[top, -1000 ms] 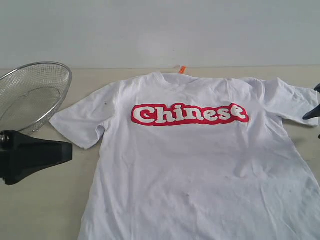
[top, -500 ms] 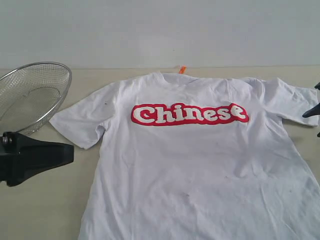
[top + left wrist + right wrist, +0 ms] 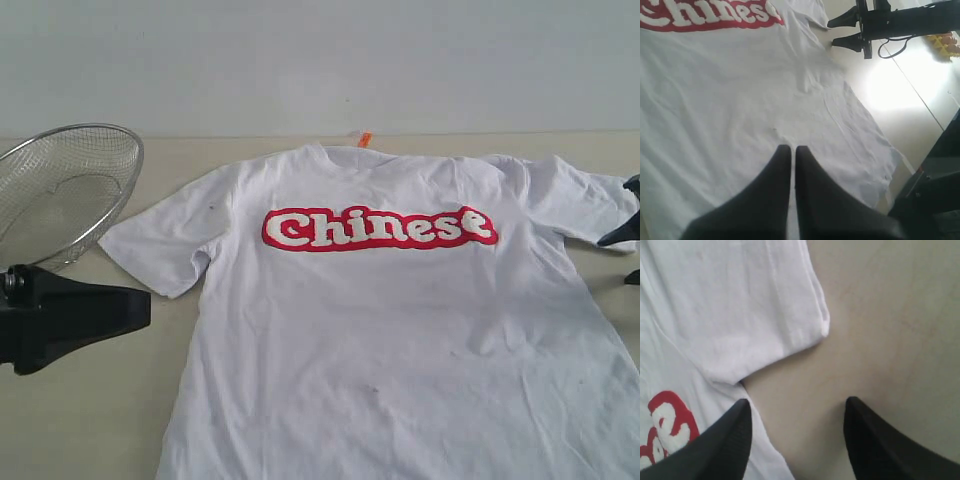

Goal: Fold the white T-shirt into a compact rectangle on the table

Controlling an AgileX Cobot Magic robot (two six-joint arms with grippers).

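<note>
Preparing the first fold is the step in hand: the white T-shirt (image 3: 400,330) is lying spread flat on the table (image 3: 90,420), lettering up, with both sleeves out and no fold made yet.

The right gripper (image 3: 797,402) is standing with its jaws wide apart and is holding nothing. Bare tabletop is showing between its fingertips. The sleeve (image 3: 765,315) is lying just ahead of the fingertips, and the shirt's side edge is running under one finger, close to the armpit. Whether the fingertips are touching the table cannot be told.

The left gripper (image 3: 792,150) is standing with its jaws pressed together and nothing between them. The body of the shirt is spreading out ahead of its tips. In the exterior view it is sitting to the side of the shirt, near the other sleeve, with a wire basket (image 3: 60,190) behind it.

Judging the next move: the right gripper is needing to advance onto the sleeve hem and close on the cloth, taking one layer cleanly. The left gripper is needing to open before it can take a matching hold.
</note>
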